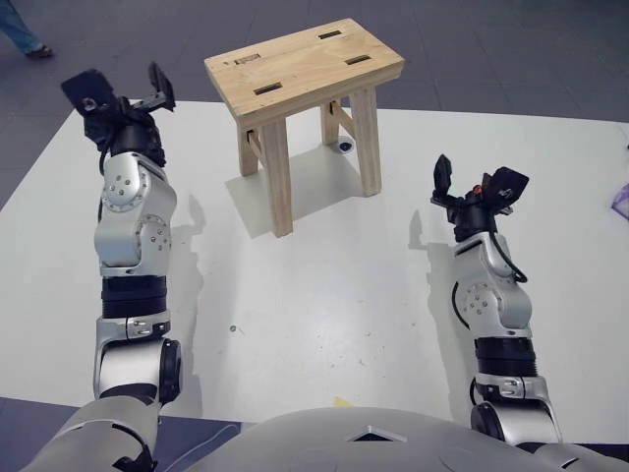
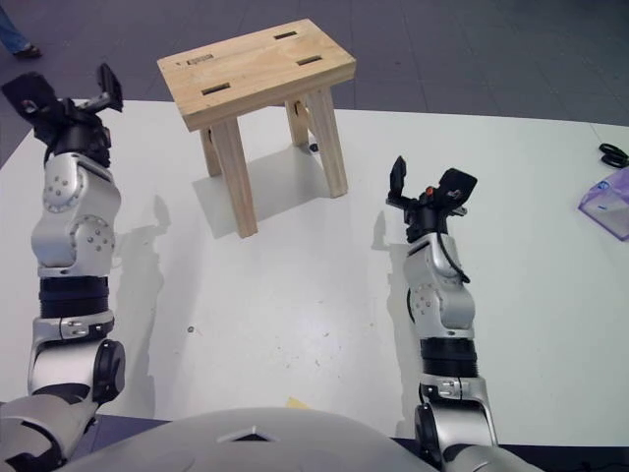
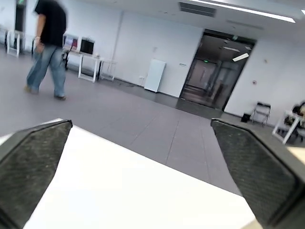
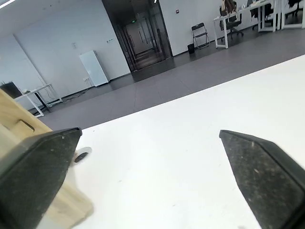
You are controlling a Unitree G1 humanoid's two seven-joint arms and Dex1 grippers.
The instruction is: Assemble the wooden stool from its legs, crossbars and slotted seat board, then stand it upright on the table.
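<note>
The wooden stool (image 1: 300,74) stands upright on the white table (image 1: 324,315) at the far middle, its slotted seat board on top and its legs and crossbars joined below. My left gripper (image 1: 120,88) is raised to the left of the stool, open and holding nothing. To the right of the stool and nearer me, my right gripper (image 1: 475,182) is also raised, open and holding nothing. In the right wrist view a corner of the stool (image 4: 28,143) lies beside one dark fingertip (image 4: 33,171).
A small round grommet (image 1: 346,147) sits in the table behind the stool. At the far right edge lie a purple translucent bag (image 2: 609,202) and black scissors (image 2: 614,152). Dark floor surrounds the table.
</note>
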